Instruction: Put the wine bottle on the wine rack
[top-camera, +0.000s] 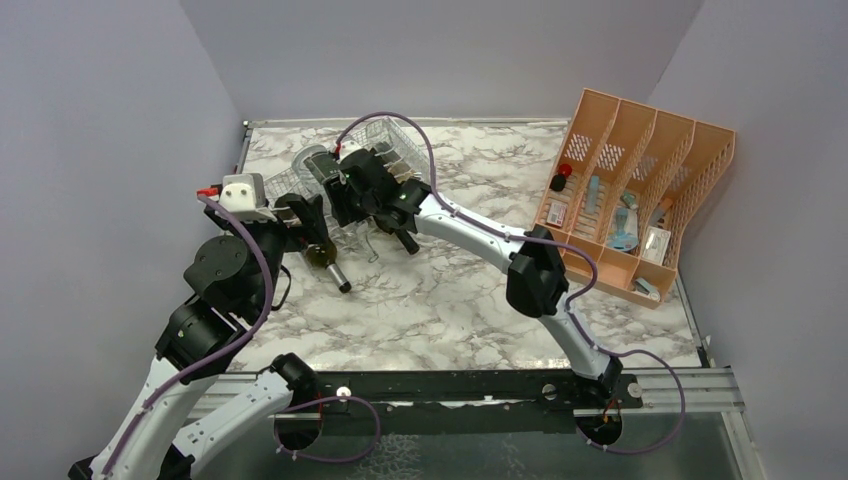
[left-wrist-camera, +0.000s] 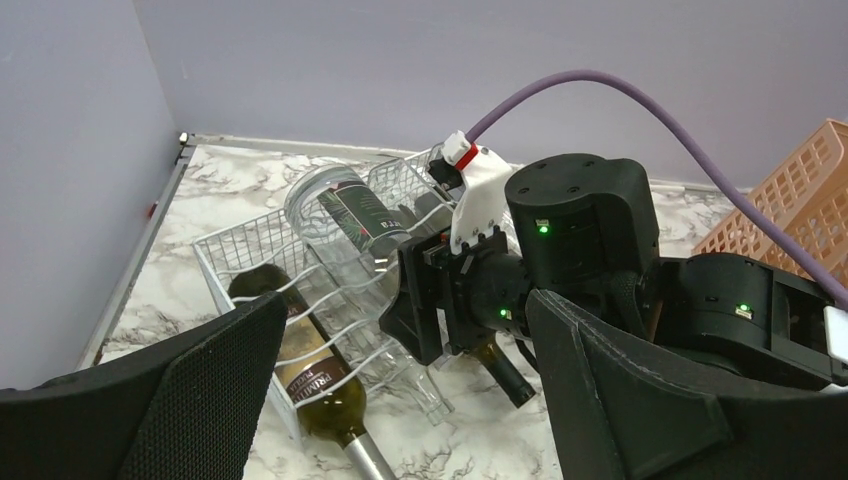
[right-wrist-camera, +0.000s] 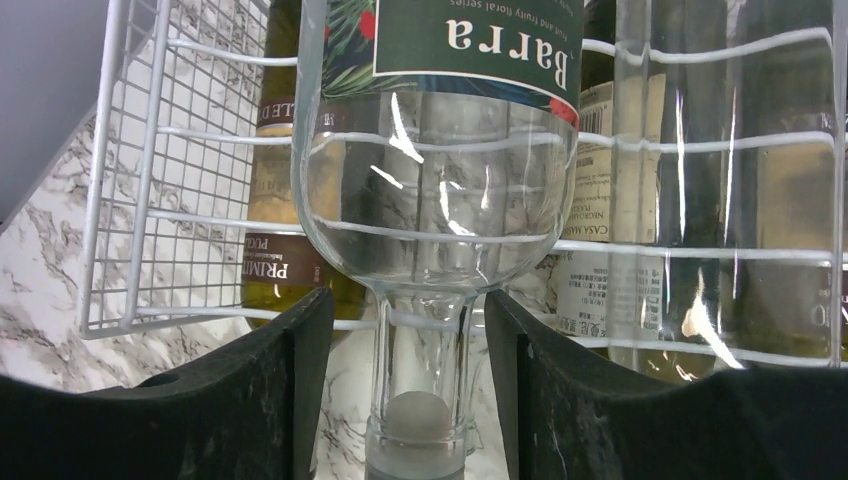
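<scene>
A clear glass wine bottle (right-wrist-camera: 440, 200) with a dark "Barra" label lies tilted on the wavy wires of the silvery-white wine rack (right-wrist-camera: 130, 200), its neck pointing towards me. My right gripper (right-wrist-camera: 410, 390) straddles that neck, with a gap showing on each side, so it is open and not touching the glass. From above, the wine bottle (top-camera: 310, 165) rests at the wine rack's (top-camera: 385, 140) left end, with the right gripper (top-camera: 345, 195) at its neck. My left gripper (left-wrist-camera: 400, 400) hangs wide open and empty just in front of the wine rack (left-wrist-camera: 240, 245).
A green bottle with a silver cap (left-wrist-camera: 310, 370) lies in the rack's lower tier, its neck sticking out over the table (top-camera: 450, 300). More bottles (right-wrist-camera: 600, 200) fill the rack to the right. An orange slotted file organizer (top-camera: 630, 200) stands at the right edge.
</scene>
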